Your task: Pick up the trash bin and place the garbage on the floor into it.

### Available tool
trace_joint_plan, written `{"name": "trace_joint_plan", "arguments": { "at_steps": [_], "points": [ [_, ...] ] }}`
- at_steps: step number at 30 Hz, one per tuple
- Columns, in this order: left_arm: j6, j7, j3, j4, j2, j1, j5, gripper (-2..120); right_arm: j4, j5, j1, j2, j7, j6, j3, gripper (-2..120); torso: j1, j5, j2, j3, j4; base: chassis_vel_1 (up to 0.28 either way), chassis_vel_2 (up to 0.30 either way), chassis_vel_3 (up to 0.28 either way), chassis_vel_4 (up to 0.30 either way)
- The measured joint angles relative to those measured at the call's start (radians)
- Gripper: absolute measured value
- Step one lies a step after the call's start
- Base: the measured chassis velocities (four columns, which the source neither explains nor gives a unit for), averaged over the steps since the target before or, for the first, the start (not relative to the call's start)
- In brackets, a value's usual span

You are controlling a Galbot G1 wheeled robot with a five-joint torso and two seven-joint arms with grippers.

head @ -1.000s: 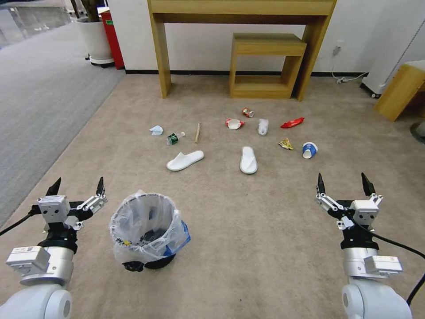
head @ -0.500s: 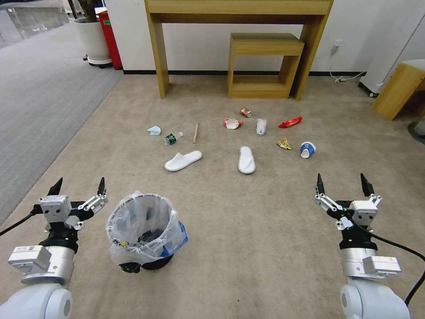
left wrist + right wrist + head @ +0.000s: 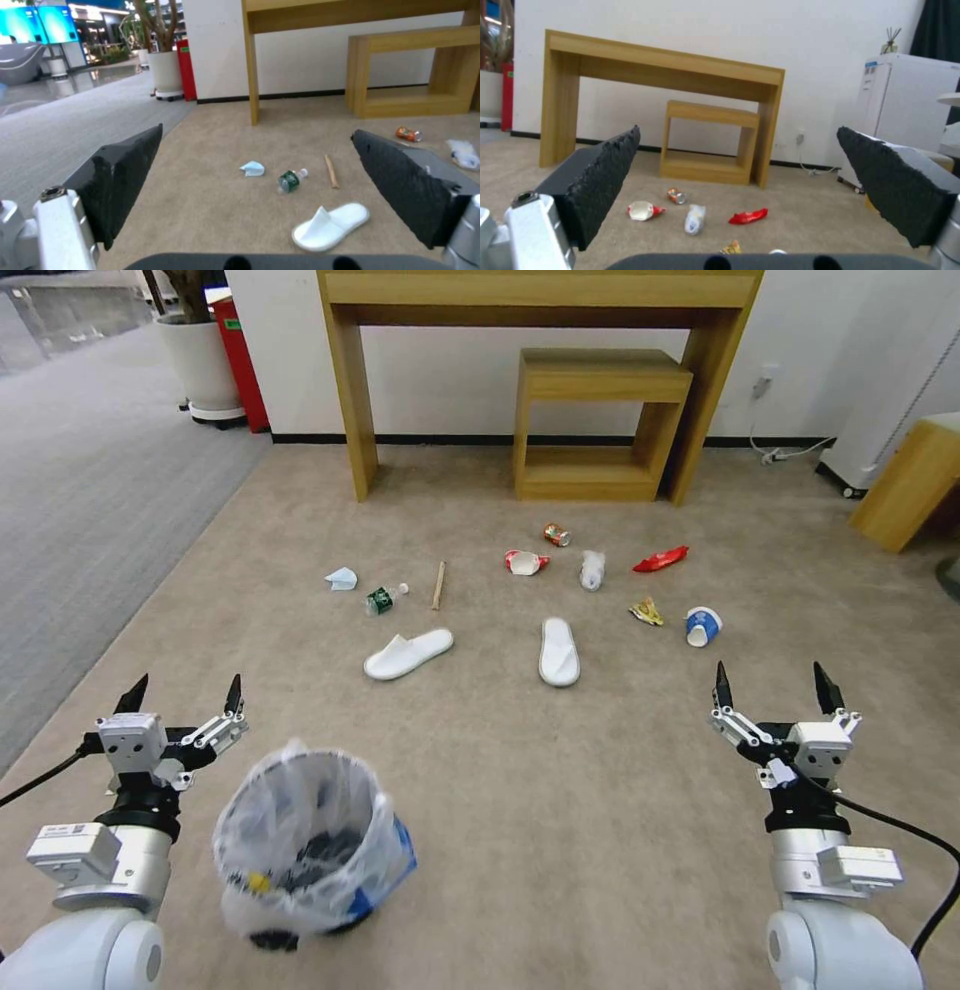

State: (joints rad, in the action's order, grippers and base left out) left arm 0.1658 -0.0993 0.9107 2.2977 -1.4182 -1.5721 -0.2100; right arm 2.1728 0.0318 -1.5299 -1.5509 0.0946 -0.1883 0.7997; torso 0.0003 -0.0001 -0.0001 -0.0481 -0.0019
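The small round black trash bin lined with a crinkly translucent plastic bag [image 3: 305, 845] stood upright on the beige short-pile carpet floor [image 3: 560, 790], just beside the left pincer [image 3: 183, 695] on its inner side and a little nearer the robot. The left pincer hung above the carpet with its two black fingers spread wide and nothing between them. The right pincer [image 3: 770, 685] was likewise spread and empty, well apart from the bin, across the open carpet.

The left arm was judged the nearer one for the pick. The bin's axis was vertical and its rim faced up, so a sideways and downward reach from the left pincer onto the near rim would suit.

The garbage lay well ahead of both pincers. It included a white slipper [image 3: 408, 654] pointing obliquely, a second white slipper [image 3: 559, 651] lying lengthwise away from the robot, a green-labelled bottle [image 3: 381, 599], a wooden stick [image 3: 437, 585] and a blue-white cup [image 3: 702, 626].
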Motion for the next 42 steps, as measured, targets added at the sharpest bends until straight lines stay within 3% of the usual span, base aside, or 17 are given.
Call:
{"name": "trace_joint_plan", "arguments": {
  "at_steps": [14,17,20,21,22,25,29,42],
  "points": [
    [0.020,0.000,-0.001,-0.019,0.010,-0.001,0.009,100,-0.007,-0.001,0.004,0.001,0.000,-0.005,-0.002,100,0.000,0.0002,0.000,0.000,0.0000,-0.049,0.051,0.043,-0.044],
    [0.200,0.061,-0.007,-0.005,0.052,-0.028,-0.030,100,-0.006,-0.003,-0.001,0.010,0.001,-0.004,0.000,100,0.000,0.0001,0.000,0.000,0.0000,0.000,0.000,0.000,0.000],
    [0.249,0.075,-0.009,-0.004,0.066,-0.031,-0.044,100,-0.006,-0.004,-0.001,0.012,0.002,-0.004,0.001,100,0.000,0.0001,0.000,0.000,0.0000,0.000,0.000,0.000,0.000],
    [0.362,0.101,-0.010,-0.004,0.099,-0.037,-0.070,100,-0.006,-0.007,-0.002,0.016,0.005,-0.004,0.004,100,0.000,0.0000,0.000,0.000,0.0000,0.000,0.000,0.000,0.000],
    [0.362,0.101,-0.010,-0.004,0.099,-0.037,-0.070,100,-0.006,-0.007,-0.002,0.016,0.005,-0.004,0.004,100,0.000,0.0000,0.000,0.000,0.0000,0.000,0.000,0.000,0.000],
    [0.555,0.188,-0.025,-0.023,0.153,-0.042,-0.154,100,0.002,-0.007,-0.006,0.021,0.006,-0.004,0.004,100,0.000,-0.0001,0.000,0.000,0.0000,0.000,0.000,0.000,0.000],
    [0.582,0.222,-0.047,-0.080,0.172,-0.052,-0.212,100,0.004,-0.007,-0.009,0.028,0.006,-0.004,0.004,100,0.000,0.0001,0.000,0.000,0.0000,0.000,0.000,0.000,0.000],
    [0.576,0.225,-0.101,-0.254,0.168,-0.009,-0.206,100,0.004,-0.007,-0.014,0.038,0.008,-0.016,0.007,100,0.000,0.0001,0.000,0.000,0.0000,0.000,0.000,0.000,0.000]
  ]
}}
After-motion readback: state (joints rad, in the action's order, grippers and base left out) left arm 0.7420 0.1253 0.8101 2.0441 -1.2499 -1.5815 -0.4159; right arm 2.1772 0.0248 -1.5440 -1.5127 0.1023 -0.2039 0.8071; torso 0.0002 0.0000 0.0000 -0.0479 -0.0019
